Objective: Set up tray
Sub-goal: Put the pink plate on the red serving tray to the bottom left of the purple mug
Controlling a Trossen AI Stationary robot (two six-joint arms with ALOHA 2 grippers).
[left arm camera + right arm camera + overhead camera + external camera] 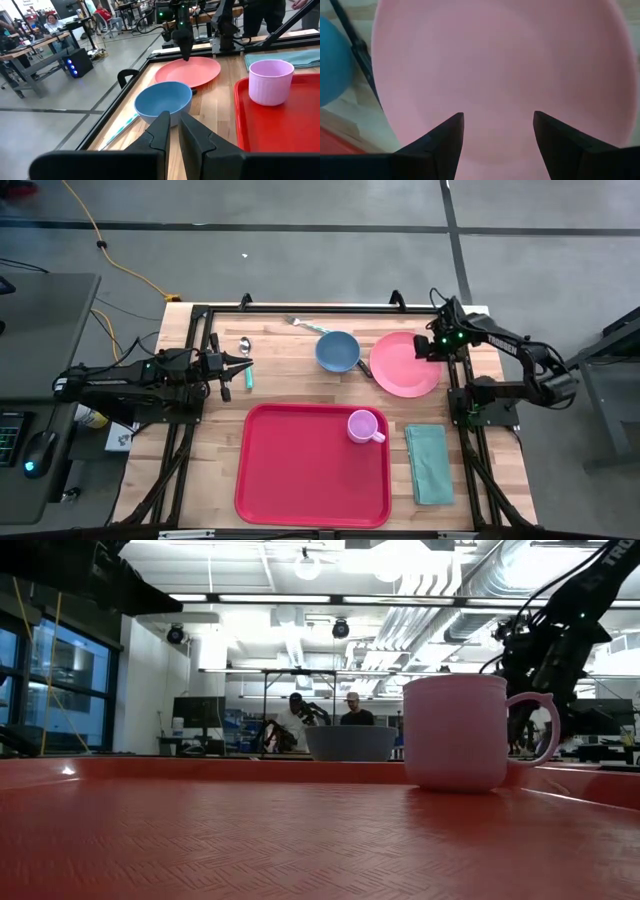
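High view: right end effector [425, 346] hangs over the one pink plate [405, 364], upper right; left end effector [244, 365] sits mid-left. One red tray [300, 470] bottom center holds one mug [364, 426]. Left wrist: fingers [162, 127] clenched. Right wrist: fingers [447, 132] released, spread partway.

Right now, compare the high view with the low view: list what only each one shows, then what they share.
Only the high view shows the round salmon-pink plate, the folded green cloth napkin, and the metal spoon.

Only the low view shows the room behind, with people seated at desks.

Both show the two grippers, the flat red plastic tray, the pink ribbed mug standing on it, and the blue bowl beyond.
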